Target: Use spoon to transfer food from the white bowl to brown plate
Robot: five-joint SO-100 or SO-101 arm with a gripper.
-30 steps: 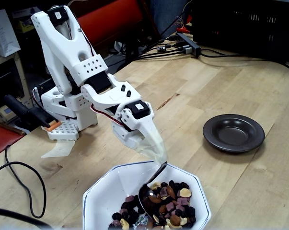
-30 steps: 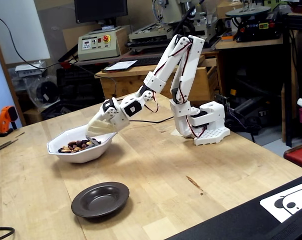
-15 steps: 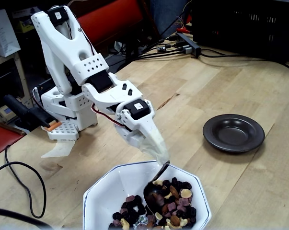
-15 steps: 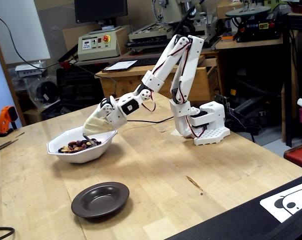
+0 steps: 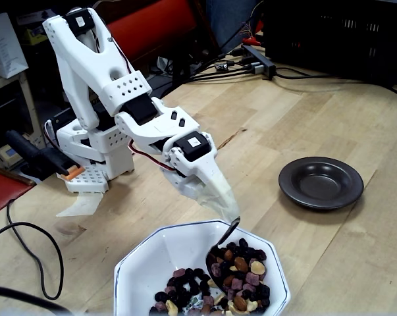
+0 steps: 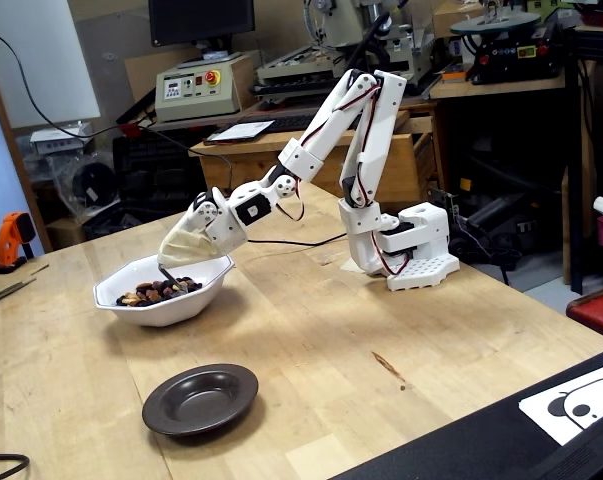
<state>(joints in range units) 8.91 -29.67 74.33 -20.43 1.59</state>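
Observation:
The white bowl [image 5: 152, 260] [image 6: 196, 300] holds the food [image 5: 238, 276] [image 6: 161, 291], a mix of nuts, raisins and purplish pieces. My gripper [image 5: 230, 212] [image 6: 173, 256], wrapped in pale tape, reaches down over the bowl's rim and is shut on the spoon [image 5: 223, 238] [image 6: 167, 274]. The spoon's tip is down in the food. The brown plate [image 5: 321, 182] [image 6: 200, 398] is empty; it lies to the right of the bowl in a fixed view and in front of it in the other.
The arm's white base [image 5: 93, 164] [image 6: 413, 250] is fixed to the wooden table. Black cables [image 5: 27, 227] lie at the table's left edge. A power strip [image 5: 259, 59] with cables lies at the back. A black case stands at the near right corner.

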